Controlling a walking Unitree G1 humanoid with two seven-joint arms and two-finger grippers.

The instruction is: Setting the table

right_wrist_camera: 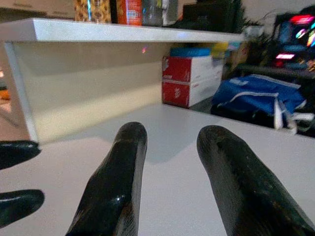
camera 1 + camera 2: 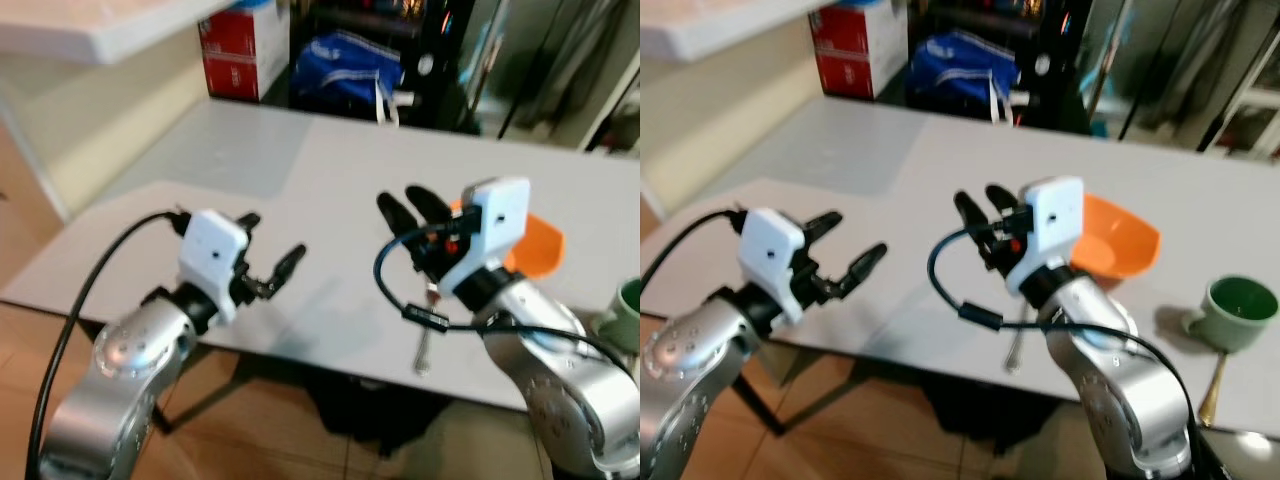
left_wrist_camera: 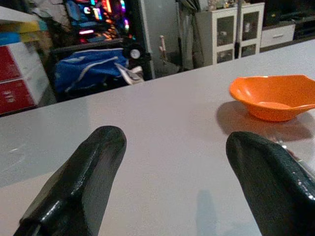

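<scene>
Orange bowl (image 2: 1120, 240) just behind right pincer (image 2: 985, 207) — spread; spoon (image 2: 1014, 345) prob. below.

Lived-in home room: dining table (image 2: 330, 180), white cabinets (image 3: 236, 29), shelving (image 1: 113, 30).

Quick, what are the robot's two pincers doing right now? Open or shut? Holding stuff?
Left pincer: open, holding nothing, above the near edge of the table.
Right pincer: open, holding nothing, above the table beside the orange bowl.

Bare table (image 2: 890, 150) ahead; orange bowl (image 2: 1122, 238), green cup (image 2: 1238, 312) rightward.
</scene>
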